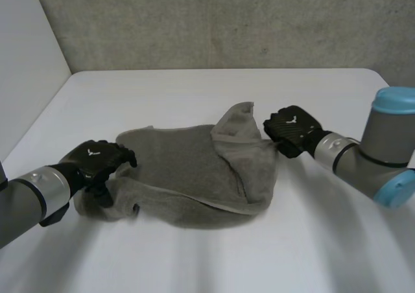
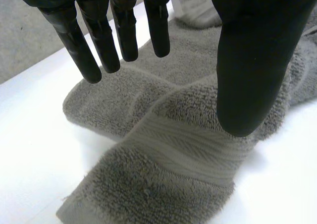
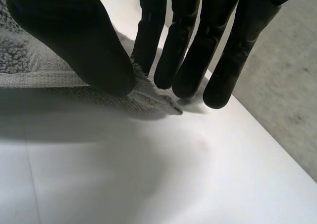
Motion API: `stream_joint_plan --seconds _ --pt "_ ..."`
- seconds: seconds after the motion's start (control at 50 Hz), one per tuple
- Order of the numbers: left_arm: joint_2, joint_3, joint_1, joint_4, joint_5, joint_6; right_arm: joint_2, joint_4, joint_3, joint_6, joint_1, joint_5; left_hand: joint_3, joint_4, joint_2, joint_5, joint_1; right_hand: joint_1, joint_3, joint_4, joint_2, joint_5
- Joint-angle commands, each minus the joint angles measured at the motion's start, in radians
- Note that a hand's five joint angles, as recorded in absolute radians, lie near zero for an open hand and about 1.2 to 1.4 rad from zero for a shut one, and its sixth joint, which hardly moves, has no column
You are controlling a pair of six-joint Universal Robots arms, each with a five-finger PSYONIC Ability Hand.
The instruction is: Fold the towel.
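A crumpled grey terry towel (image 1: 188, 170) lies in the middle of the white worktop (image 1: 194, 89). The left robot hand (image 1: 97, 158) hovers over its left end, fingers straight and spread away from the thumb. The right robot hand (image 1: 290, 128) pinches the towel's right edge between thumb and fingers.

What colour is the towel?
Grey: the fluffy terry towel shows best in the left wrist view.

you are looking at a flat white table (image 1: 194, 260) that is carrying one thing: a rumpled grey terry towel (image 1: 181, 170), lying bunched near its middle, one corner standing up.
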State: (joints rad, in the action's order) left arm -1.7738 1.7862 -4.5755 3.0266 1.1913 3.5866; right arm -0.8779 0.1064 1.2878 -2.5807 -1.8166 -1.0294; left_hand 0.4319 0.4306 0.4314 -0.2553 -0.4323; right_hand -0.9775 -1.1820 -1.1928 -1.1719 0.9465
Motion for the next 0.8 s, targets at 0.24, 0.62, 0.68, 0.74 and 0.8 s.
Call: stream_joint_plan --seconds 0.24,0.62,0.68,0.74,0.8 --pt "-0.058 0.002 -0.042 0.02 -0.001 0.011 -0.289 -0.215 0.177 0.014 0.174 0.0 0.315 0.317 0.316 -0.317 -0.315 -0.419 -0.214 -0.203 -0.224 0.275" --pt "-0.078 0.013 -0.069 0.018 0.002 0.015 -0.42 -0.643 0.294 0.275 0.25 -0.052 0.964 0.966 0.965 -0.966 -0.964 -0.419 -0.214 -0.203 -0.224 0.275" --pt "-0.088 0.01 -0.076 0.021 0.004 0.017 -0.405 -0.683 0.311 0.368 0.249 -0.112 0.964 0.966 0.965 -0.966 -0.964 -0.419 -0.214 -0.203 -0.224 0.275" --pt "-0.09 0.007 -0.086 0.047 0.002 0.017 -0.385 -0.686 0.312 0.43 0.249 -0.176 0.964 0.966 0.965 -0.966 -0.964 -0.419 -0.214 -0.203 -0.224 0.275" --pt "-0.091 0.01 -0.097 0.069 0.001 0.015 -0.378 -0.682 0.312 0.438 0.249 -0.195 0.645 0.646 0.645 -0.647 -0.644 -0.419 -0.214 -0.203 -0.224 0.275"
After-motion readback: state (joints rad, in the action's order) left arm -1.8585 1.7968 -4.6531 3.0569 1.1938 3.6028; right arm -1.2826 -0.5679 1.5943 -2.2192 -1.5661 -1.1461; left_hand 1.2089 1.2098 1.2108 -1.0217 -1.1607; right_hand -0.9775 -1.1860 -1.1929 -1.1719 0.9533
